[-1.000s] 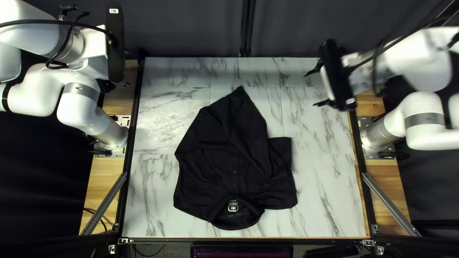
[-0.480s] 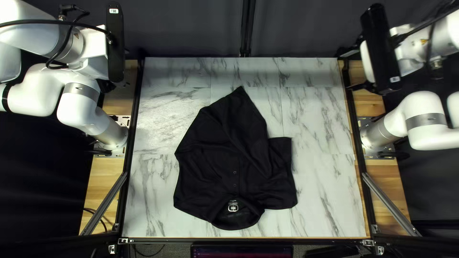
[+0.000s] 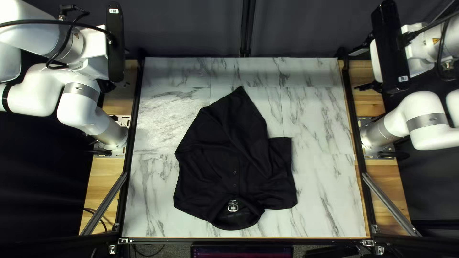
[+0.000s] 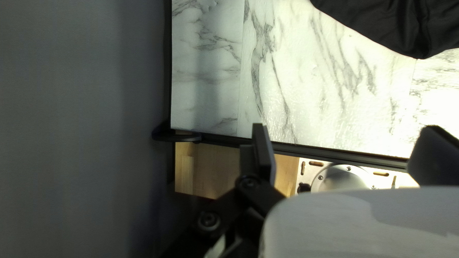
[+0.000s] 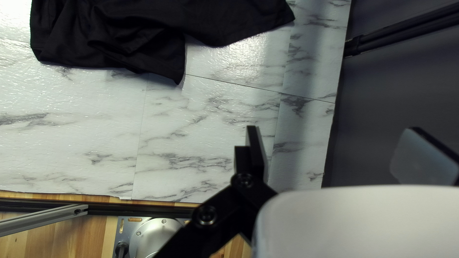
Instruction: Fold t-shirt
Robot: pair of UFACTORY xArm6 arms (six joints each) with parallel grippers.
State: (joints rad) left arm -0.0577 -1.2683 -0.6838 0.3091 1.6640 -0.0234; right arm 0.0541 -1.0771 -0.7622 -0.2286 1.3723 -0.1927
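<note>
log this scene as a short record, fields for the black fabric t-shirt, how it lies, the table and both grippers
garment: black fabric t-shirt
layout: spread unevenly, creased, not in a neat folded shape
collar: round neck opening, toward the table's near edge
far end: pointed corner, toward the dark cloth curtain
surface: white marbled tabletop with grey veins
left gripper: black, open, off the shirt
right gripper: black, open, off the shirt
</note>
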